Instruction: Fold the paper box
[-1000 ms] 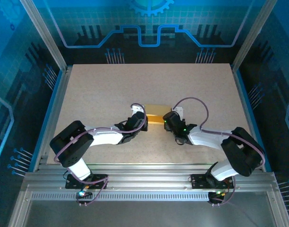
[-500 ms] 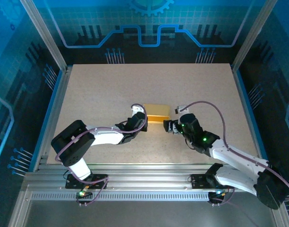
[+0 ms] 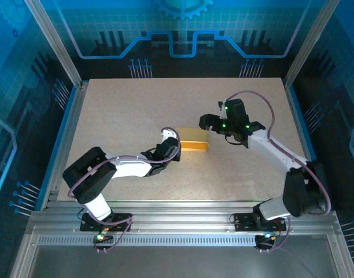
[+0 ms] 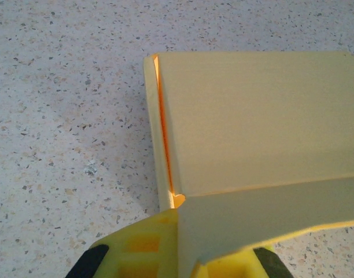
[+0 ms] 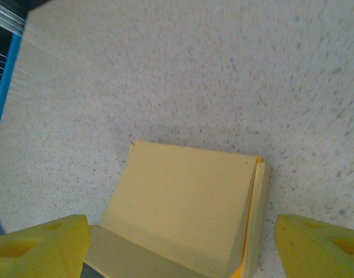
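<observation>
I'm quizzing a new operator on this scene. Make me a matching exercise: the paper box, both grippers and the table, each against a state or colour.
1 paper box
2 left gripper
3 right gripper
4 table

A jaws wide open
B speckled beige
C pale yellow-tan
D jaws shut on the box

Pairs: 1-C, 2-D, 3-A, 4-B

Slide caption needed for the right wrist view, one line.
Right gripper open, its yellow fingers spread to either side of the paper box on the speckled table.
</observation>
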Controlling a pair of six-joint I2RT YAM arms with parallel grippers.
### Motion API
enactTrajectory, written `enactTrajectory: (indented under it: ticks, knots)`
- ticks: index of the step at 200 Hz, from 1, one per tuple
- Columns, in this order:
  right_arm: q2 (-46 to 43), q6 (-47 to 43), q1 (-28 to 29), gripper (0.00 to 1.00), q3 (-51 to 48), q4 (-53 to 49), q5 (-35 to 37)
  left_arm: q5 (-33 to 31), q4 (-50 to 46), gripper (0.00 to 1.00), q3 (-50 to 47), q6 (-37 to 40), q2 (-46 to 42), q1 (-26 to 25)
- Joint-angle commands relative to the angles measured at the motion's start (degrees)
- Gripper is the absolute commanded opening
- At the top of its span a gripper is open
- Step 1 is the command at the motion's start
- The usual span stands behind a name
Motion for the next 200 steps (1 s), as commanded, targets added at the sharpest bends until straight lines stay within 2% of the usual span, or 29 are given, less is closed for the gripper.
enactTrajectory:
  ticks: [1,70,95,128,133,149,162,180,200]
  knots:
    - [4.7,5.43,0.34,0.83,2.2,-5.04,-2.38,0.39,0.28,0.0,0.36,1.15,1.04,-0.22]
    - [13.27,5.56,2.57,0.79,1.47,-4.13,-0.38,1.56,-0.1,0.06,0.45,3.05,1.43,-0.2]
    - [14.65,7.66,3.34,0.76,0.55,-3.18,2.65,2.57,-0.51,0.19,0.62,3.61,1.84,-0.36]
    - [14.75,9.09,3.59,0.74,0.09,-2.67,4.32,4.49,-1.07,0.23,-0.08,4.85,0.75,-0.36]
    - [14.7,9.25,3.61,0.74,0.01,-2.68,4.59,4.89,-1.51,0.28,0.04,5.06,0.52,-0.36]
    - [14.7,9.39,3.61,0.73,-0.16,-3.08,5.12,7.01,-3.83,0.35,0.67,6.14,0.09,-0.36]
    - [14.88,9.45,3.61,0.73,-0.26,-3.12,5.23,9.44,-4.3,0.51,0.94,7.44,-0.16,-0.29]
    - [15.08,9.68,3.61,0.73,-0.3,-2.96,5.24,12.89,-4.06,0.67,0.61,9.06,-0.35,-0.36]
    - [15.72,9.67,3.61,0.73,0.05,-2.94,5.42,16.52,-2.87,0.76,-0.06,10.99,-0.54,-0.14]
